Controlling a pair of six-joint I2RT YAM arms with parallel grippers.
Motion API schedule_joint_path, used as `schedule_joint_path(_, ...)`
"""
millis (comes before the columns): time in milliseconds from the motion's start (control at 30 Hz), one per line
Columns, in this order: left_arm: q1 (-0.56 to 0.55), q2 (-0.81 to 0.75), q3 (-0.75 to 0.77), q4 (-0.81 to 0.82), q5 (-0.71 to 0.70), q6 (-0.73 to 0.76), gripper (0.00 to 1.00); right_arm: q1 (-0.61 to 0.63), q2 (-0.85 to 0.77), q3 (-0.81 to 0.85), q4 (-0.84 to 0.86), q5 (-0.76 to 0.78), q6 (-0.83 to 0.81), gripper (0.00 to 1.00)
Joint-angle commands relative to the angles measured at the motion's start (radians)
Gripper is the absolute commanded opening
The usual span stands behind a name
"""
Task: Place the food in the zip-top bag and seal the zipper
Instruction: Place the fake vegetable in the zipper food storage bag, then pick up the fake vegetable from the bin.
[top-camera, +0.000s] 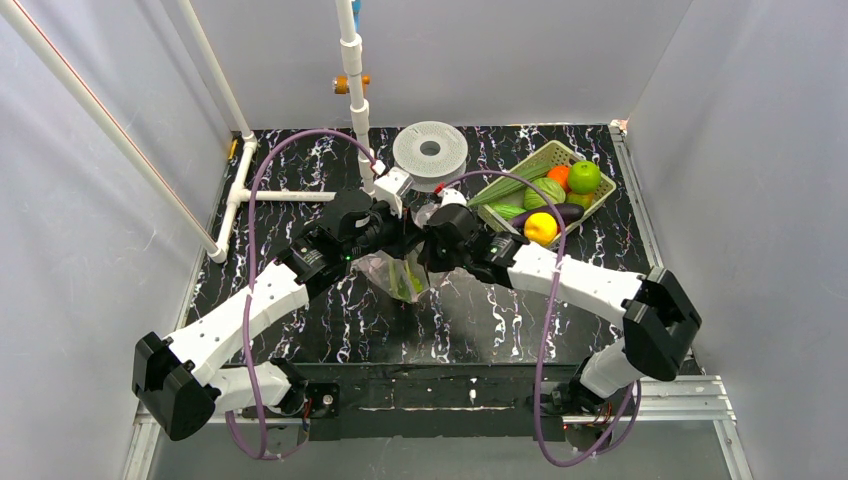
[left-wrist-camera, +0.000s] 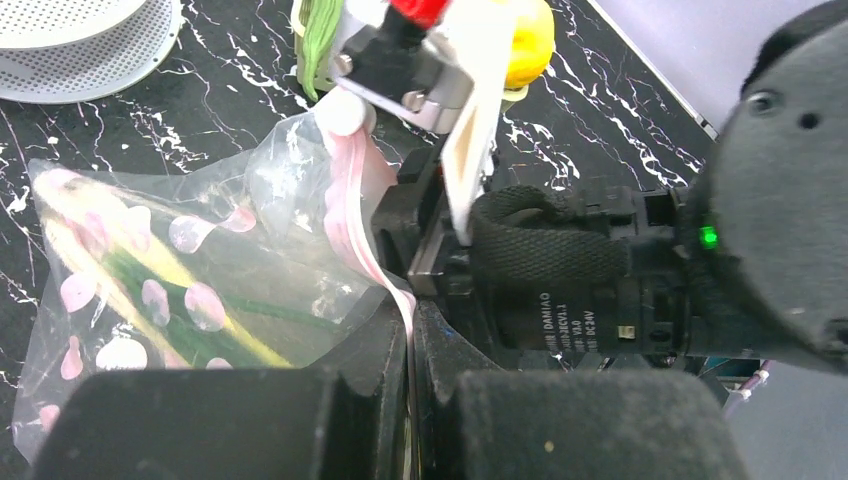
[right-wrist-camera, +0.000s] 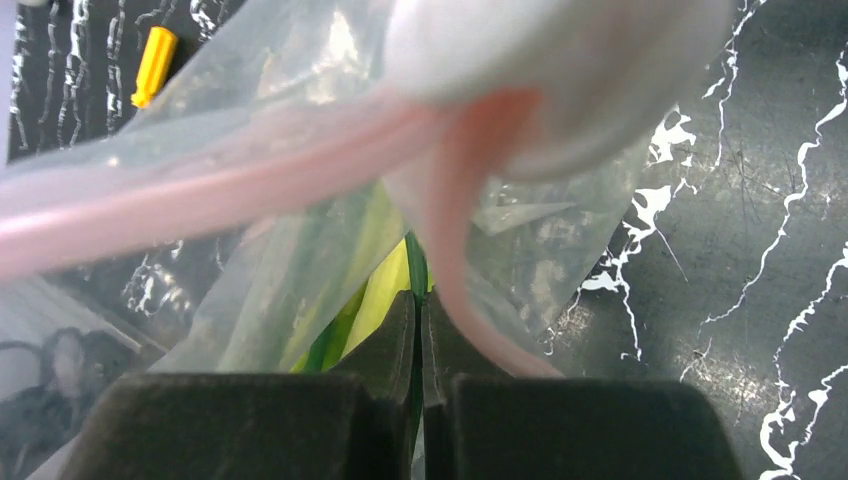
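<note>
**A:** Zipper (left-wrist-camera: 350, 210) first: where do we stand?

**B:** We have the left gripper (left-wrist-camera: 411, 335) pinched shut on the pink strip near one end. The right gripper (right-wrist-camera: 419, 325) is clamped on the thin green stalk inside the mouth of the zip-top bag (top-camera: 400, 275). The bag sits mid-table between both arms, with a green-and-yellow stalk (left-wrist-camera: 190, 320) inside.

**A:** We see the yellow piece (top-camera: 540, 228) and the eggplant (top-camera: 566, 213) lying in the lattice basket (top-camera: 600, 205), though.

**B:** Then we judge sealing premature. When we do seal, we keep the strip taut and straight, hold one end fixed, and run the pinch along it without twisting.

**A:** Any writing?

**B:** We read "DAMIAO" on the black wrist motor (left-wrist-camera: 560, 290). The smaller lines beneath are too fine for us to read.
</note>
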Motion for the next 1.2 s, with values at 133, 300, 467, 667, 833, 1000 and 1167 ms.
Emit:
schedule_joint_path(133,-0.007,-0.047,0.011,0.022,0.015,0.001,0.00,-0.001,-0.033,0.098,-0.165,-0.047,0.033,0.22)
schedule_joint_path(300,-0.007,-0.046,0.011,0.022,0.009,0.003,0.00,-0.001,-0.133,0.092,-0.237,-0.126,0.044,0.41)
schedule_joint_path(467,-0.006,-0.032,0.013,0.016,0.002,0.004,0.00,-0.001,-0.237,0.108,-0.349,-0.108,0.025,0.46)
schedule_joint_path(667,-0.006,-0.018,0.014,0.013,-0.011,0.010,0.00,-0.015,-0.359,0.102,-0.429,-0.025,0.011,0.50)
schedule_joint_path(833,-0.007,-0.006,0.016,0.008,-0.009,0.010,0.00,-0.057,-0.445,0.066,-0.477,0.072,0.016,0.58)
schedule_joint_path(1000,-0.006,0.011,0.024,0.001,-0.006,0.012,0.00,-0.179,-0.497,0.029,-0.546,0.089,0.038,0.71)
schedule_joint_path(1167,-0.006,0.010,0.021,0.003,-0.006,0.007,0.00,-0.355,-0.511,0.002,-0.607,0.123,0.049,0.98)
